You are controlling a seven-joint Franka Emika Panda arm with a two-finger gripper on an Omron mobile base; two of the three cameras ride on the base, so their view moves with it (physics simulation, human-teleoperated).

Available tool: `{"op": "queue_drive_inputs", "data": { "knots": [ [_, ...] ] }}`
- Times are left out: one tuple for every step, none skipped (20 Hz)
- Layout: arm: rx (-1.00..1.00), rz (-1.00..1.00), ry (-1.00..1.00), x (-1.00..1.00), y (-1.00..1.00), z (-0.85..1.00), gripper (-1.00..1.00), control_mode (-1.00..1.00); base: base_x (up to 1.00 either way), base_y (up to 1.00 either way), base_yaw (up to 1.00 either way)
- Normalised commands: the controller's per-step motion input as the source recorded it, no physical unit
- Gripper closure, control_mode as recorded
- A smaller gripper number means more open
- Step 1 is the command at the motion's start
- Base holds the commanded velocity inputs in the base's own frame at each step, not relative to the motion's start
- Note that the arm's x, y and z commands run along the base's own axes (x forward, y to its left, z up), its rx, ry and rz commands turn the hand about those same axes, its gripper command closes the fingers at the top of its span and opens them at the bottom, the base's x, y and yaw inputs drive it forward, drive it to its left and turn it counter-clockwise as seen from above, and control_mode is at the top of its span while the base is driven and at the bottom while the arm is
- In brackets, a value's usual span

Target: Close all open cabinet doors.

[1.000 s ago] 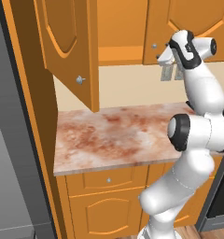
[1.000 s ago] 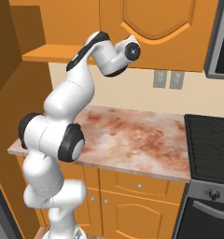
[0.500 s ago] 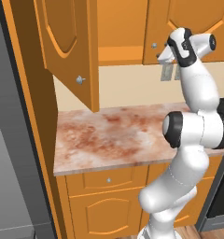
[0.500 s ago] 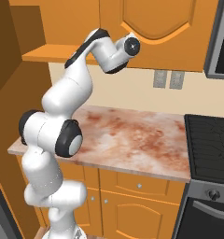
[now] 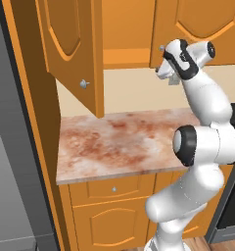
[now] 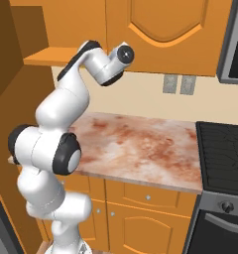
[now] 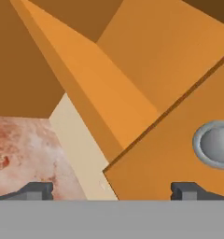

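Since a second ago my hand has moved left and slightly down near the closed cabinet door (image 5: 198, 29); fingers (image 7: 37, 190) apart, its silver knob (image 7: 215, 144) close ahead. Left door (image 5: 73, 46) hangs open.

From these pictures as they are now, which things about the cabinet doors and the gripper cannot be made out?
- Open cabinet door: its top is cut off by the upper edge of the left base view.
- Closed door: in the hand view its knob is cut by the right edge.
- Inside of the open cabinet: mostly above the right base view's frame.
- Gripper: open, with just its fingertips visible.
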Motion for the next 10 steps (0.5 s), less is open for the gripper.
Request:
{"op": "queue_drive_inputs", "data": {
  "knots": [
    [-0.18,0.05,0.00,-0.33,0.91,-0.69,-1.00,-1.00,0.00,0.00,0.00],
    [-0.18,0.04,-0.01,-0.40,0.91,-0.63,-1.00,-1.00,0.00,0.00,0.00],
    [-0.19,0.03,-0.02,-0.48,0.93,-0.51,-1.00,-1.00,0.00,0.00,0.00],
    [-0.25,0.03,-0.07,-0.68,0.99,-0.34,-1.00,-1.00,0.00,0.00,0.00],
    [-0.25,0.02,-0.08,-0.74,0.91,-0.24,-1.00,-1.00,0.00,0.00,0.00],
    [-0.23,0.01,-0.06,-0.74,0.80,-0.15,-1.00,-1.00,0.00,0.00,0.00],
    [-0.25,0.00,-0.08,-0.85,0.75,0.00,-1.00,-1.00,0.00,0.00,0.00],
    [-0.25,0.01,-0.09,-0.91,0.71,0.00,-1.00,-1.00,0.00,0.00,0.00],
    [-0.25,0.02,-0.08,-1.00,0.61,0.00,-1.00,-1.00,0.00,0.00,0.00],
    [-0.27,0.02,-0.09,-0.98,0.60,0.02,-1.00,-1.00,0.00,0.00,0.00]
  ]
}}
